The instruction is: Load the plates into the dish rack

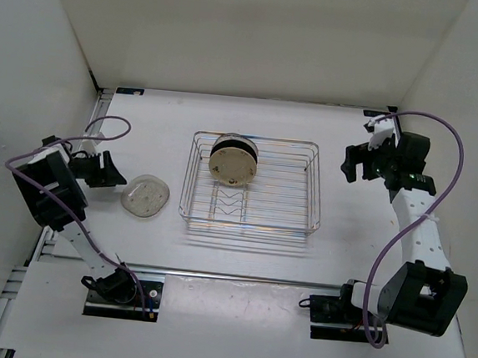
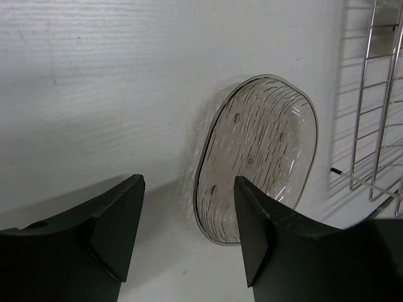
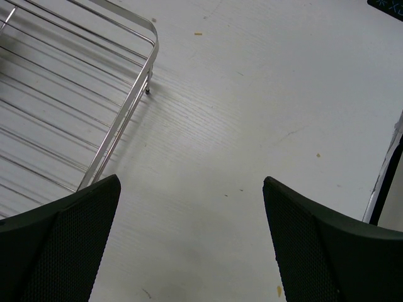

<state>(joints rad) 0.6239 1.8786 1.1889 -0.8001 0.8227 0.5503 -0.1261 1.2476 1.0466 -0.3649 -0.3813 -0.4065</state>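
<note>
The chrome wire dish rack (image 1: 305,185) sits mid-table. Plates stand upright in its far-left part: the cream-yellow specked plate (image 1: 232,165) faces front, and the black plate's edge (image 1: 236,140) shows behind it. I cannot make out the white plate. The clear glass plate (image 1: 145,195) lies flat on the table left of the rack. It also shows in the left wrist view (image 2: 258,151). My left gripper (image 1: 115,174) is open and empty, just left of the glass plate, whose near rim lies by the right fingertip (image 2: 247,195). My right gripper (image 1: 354,162) is open and empty, right of the rack.
The rack's left wall (image 2: 378,94) shows at the right of the left wrist view. Its far-right corner (image 3: 148,44) shows in the right wrist view. White walls enclose the table on the left, back and right. The V dividers (image 1: 230,202) in the rack's front half hold nothing.
</note>
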